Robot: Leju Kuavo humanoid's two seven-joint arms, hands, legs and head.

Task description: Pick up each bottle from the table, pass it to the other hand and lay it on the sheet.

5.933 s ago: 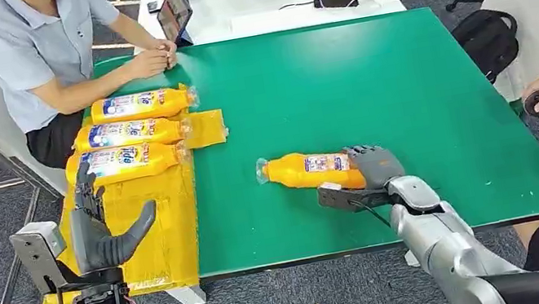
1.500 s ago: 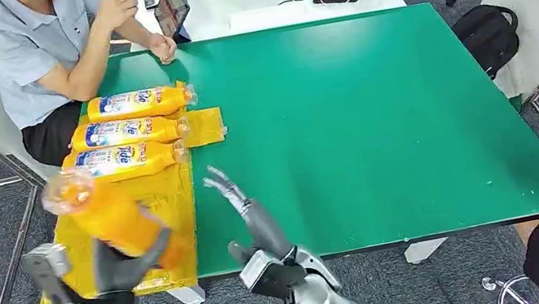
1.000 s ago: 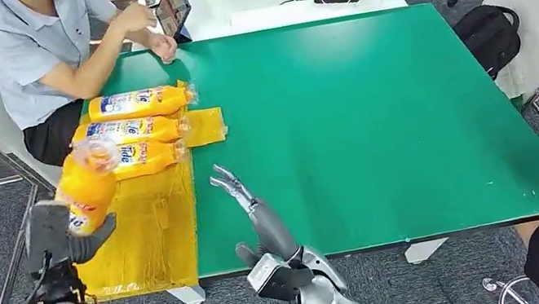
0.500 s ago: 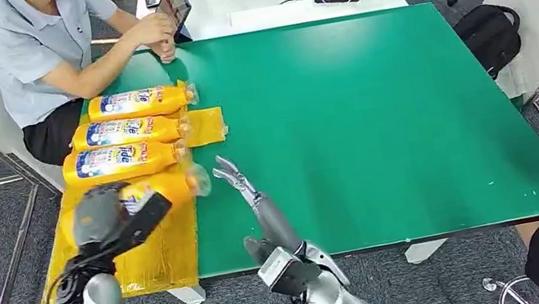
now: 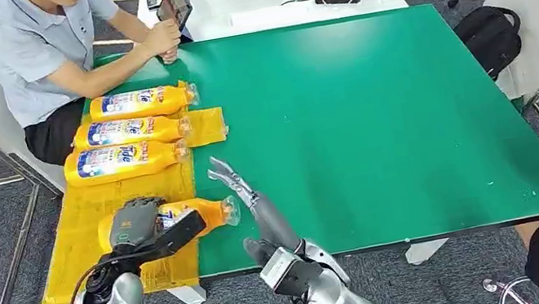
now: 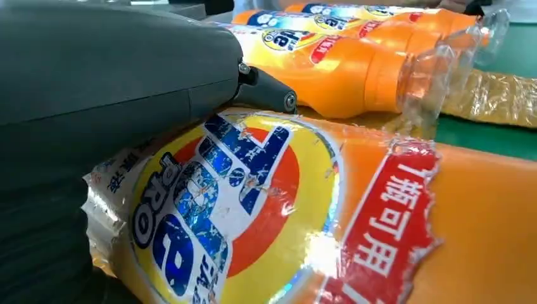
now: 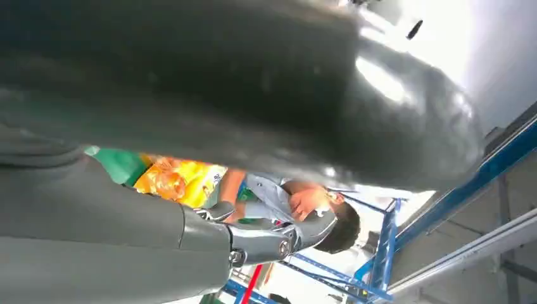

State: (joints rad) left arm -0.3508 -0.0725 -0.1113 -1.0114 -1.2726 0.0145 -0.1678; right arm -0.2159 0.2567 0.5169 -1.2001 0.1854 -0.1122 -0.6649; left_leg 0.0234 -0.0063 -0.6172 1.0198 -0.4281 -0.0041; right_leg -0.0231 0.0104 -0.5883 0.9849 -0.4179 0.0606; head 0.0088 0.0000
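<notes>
The left robot hand [image 5: 140, 227] is gripping the fourth orange detergent bottle [image 5: 178, 217] and has been bringing it down over the last second from a raised, tilted pose to lying on its side on the yellow sheet [image 5: 93, 256], cap end reaching over the sheet's edge toward the green surface [image 5: 373, 101]. In the left wrist view the robot hand's grey thumb is pressing across the bottle's label [image 6: 240, 209], so the hold is not yet released. The right robot hand [image 5: 245, 197] is hovering just beside the cap, fingers spread and holding nothing, having already given the bottle over. Three bottles [image 5: 127, 133] are lying in a row farther up the sheet, near a seated person [image 5: 34, 51]. The placing looks nearly done; letting go is what seems to remain.
</notes>
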